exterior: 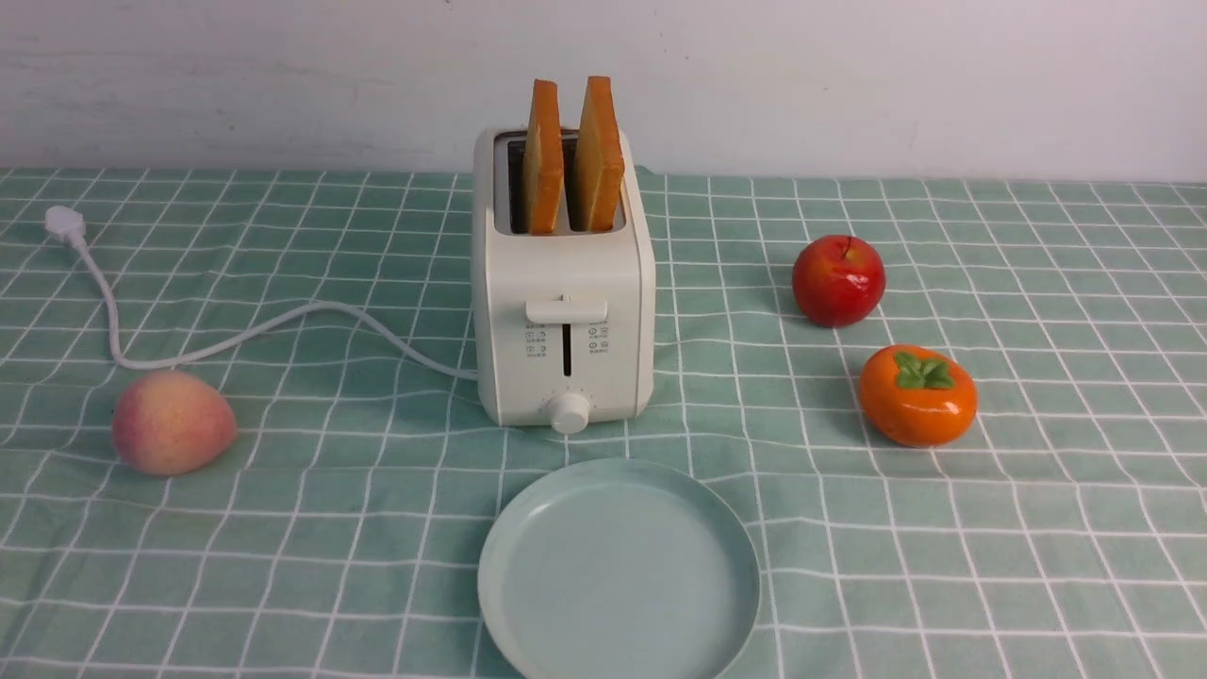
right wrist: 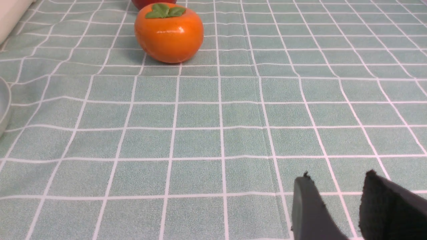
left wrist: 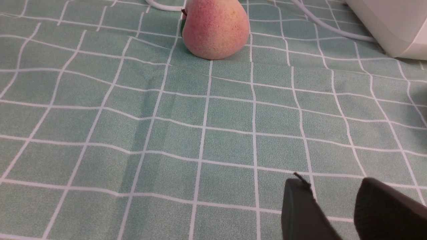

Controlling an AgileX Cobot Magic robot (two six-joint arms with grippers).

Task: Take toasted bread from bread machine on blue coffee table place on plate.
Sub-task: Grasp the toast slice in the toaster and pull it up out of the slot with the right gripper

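Toasted bread (exterior: 572, 156) stands in toaster (exterior: 566, 311), far from parted left fingers (left wrist: 300, 213) and parted right fingers (right wrist: 310, 213)

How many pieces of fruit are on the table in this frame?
3. A peach lies left of the toaster; a red apple sits to its right; an orange persimmon sits nearer the robot than the apple. None appears hidden.

Left gripper (left wrist: 332, 185), only the tips in view, jaws parted, nothing held, right gripper (right wrist: 337, 178), tips alone in view, jaws parted, empty.
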